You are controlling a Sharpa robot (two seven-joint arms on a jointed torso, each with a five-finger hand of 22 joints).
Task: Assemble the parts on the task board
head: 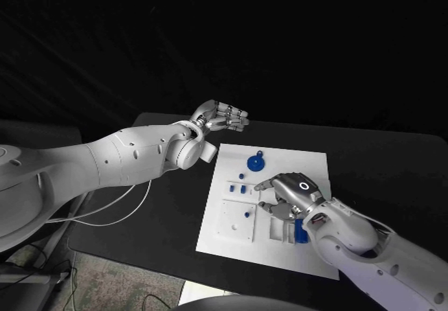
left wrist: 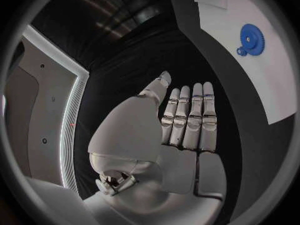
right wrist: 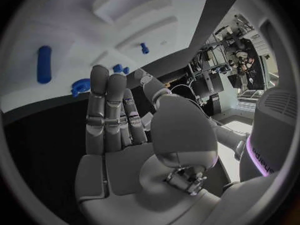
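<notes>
The white task board (head: 280,168) lies in the middle of the black table. A blue gear (head: 256,160) sits near its far edge, also visible in the left wrist view as the gear (left wrist: 251,39). Small blue pieces (head: 238,188) lie mid-board and a longer blue part (head: 300,231) lies near the front. My right hand (head: 291,193) hovers over the board's middle, fingers extended, holding nothing. In the right wrist view the hand (right wrist: 119,120) is empty, with a blue oblong part (right wrist: 44,64) beyond the fingertips. My left hand (head: 222,116) hangs off the board's far left corner, empty, its fingers (left wrist: 187,120) straight.
A square white block (head: 237,220) stands on the board's near-left part. White cables (head: 112,207) hang off the table's left edge. Black table surface (head: 382,162) stretches to the right of the board.
</notes>
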